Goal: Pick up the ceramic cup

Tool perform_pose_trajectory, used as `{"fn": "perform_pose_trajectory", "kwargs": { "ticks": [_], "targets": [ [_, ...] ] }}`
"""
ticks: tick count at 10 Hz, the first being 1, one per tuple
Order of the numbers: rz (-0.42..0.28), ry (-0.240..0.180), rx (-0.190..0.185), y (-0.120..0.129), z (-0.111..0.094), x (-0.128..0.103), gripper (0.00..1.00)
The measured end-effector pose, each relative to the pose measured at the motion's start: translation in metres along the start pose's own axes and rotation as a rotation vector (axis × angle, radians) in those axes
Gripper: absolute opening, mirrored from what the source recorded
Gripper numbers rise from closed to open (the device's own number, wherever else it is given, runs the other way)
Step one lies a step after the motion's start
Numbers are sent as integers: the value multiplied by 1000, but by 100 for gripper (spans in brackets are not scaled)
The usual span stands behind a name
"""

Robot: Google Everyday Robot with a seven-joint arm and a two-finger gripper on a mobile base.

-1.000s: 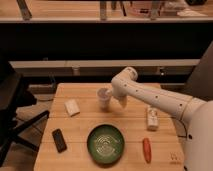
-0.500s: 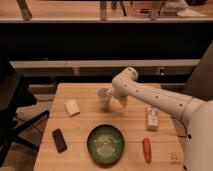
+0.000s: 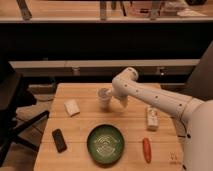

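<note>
No visible move since the earlier frame. Gripper (image 3: 118,101) with claw spread wide, just right of the ceramic cup (image 3: 104,98), upright at mid-table (image 3: 75,92). Possible trouble: closing off-centre, so knocking the cup over or pushing it aside.

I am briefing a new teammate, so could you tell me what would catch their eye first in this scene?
The white robot arm reaches in from the right, its hand beside the small white ceramic cup on the wooden table. Next, the round green bowl near the table's front edge.
</note>
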Motion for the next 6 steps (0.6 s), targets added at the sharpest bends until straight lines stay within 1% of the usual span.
{"fn": "perform_pose_trajectory", "kwargs": {
  "ticks": [6],
  "targets": [
    [-6,3,-3,3,2,4,80]
  ]
}}
